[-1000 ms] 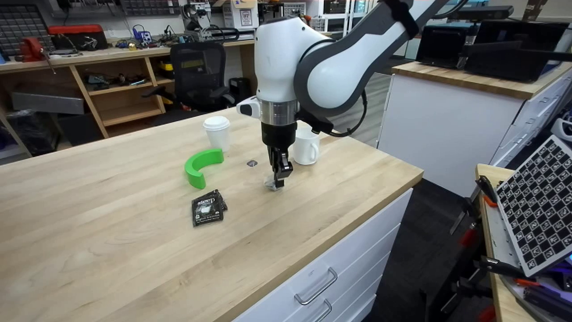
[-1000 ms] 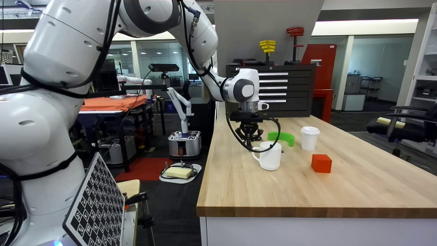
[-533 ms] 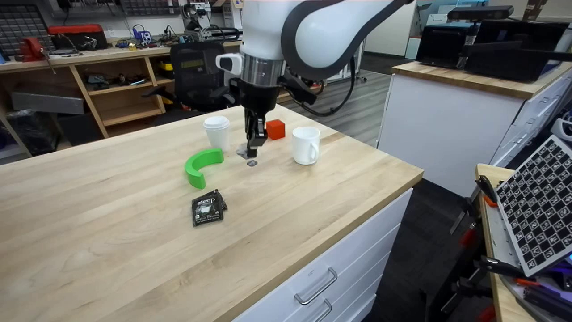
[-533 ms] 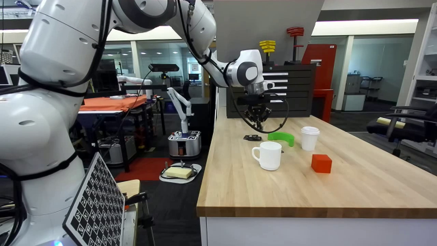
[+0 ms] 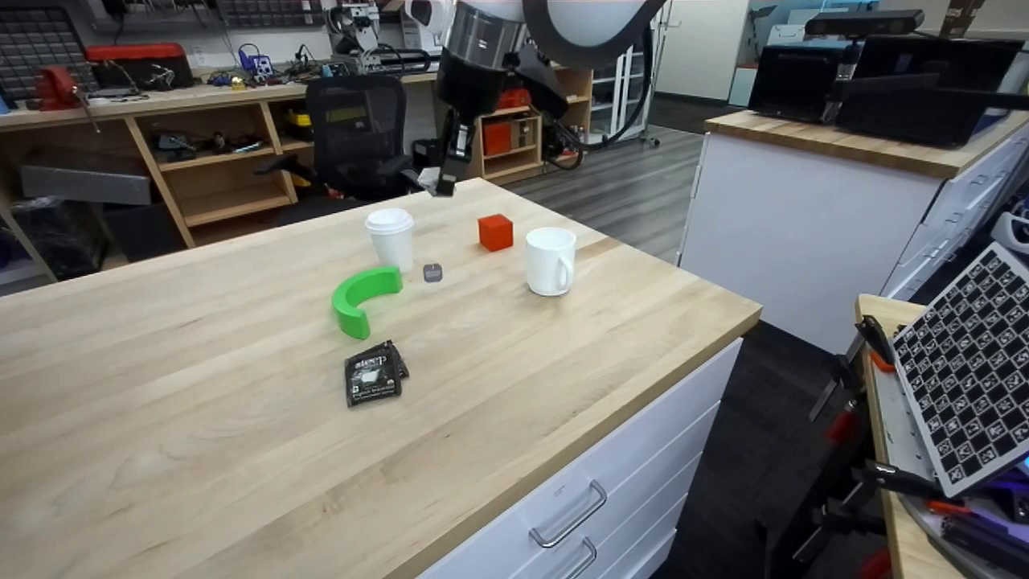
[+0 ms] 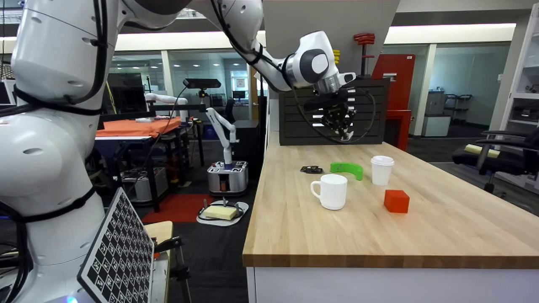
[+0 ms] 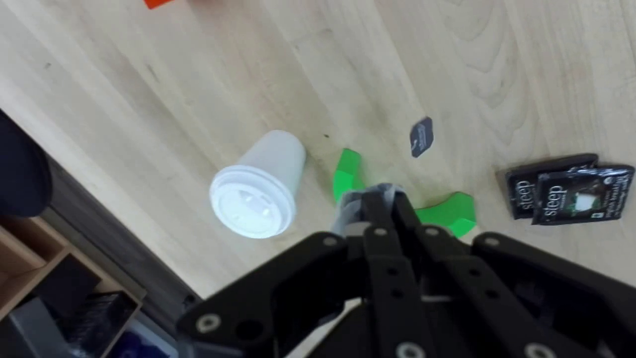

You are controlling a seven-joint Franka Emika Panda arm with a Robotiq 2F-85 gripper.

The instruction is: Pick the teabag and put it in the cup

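My gripper [image 5: 444, 186] is shut on the teabag [image 5: 428, 177], a crumpled whitish bag, and holds it well above the table. In the wrist view the fingertips [image 7: 385, 199] are together, with the teabag [image 7: 348, 208] sticking out beside them. It also shows as a small white bit in an exterior view [image 6: 348, 136]. A small grey tag [image 5: 432, 273] shows below, also in the wrist view [image 7: 422, 137]; I cannot tell whether it hangs or lies on the table. The cup, a squat white mug [image 5: 549, 262] with a side handle, stands upright [image 6: 333, 192], out of the wrist view.
A taller lidded white cup [image 5: 391, 241] stands near the green curved block [image 5: 354, 301]. A red cube [image 5: 496, 232] sits near the mug. Black packets [image 5: 374, 375] lie on the wooden table [image 5: 241, 450].
My gripper has risen from table height and moved away from the mug with the teabag held. The grey tag has shifted a little toward the lidded cup. The mug has not moved.
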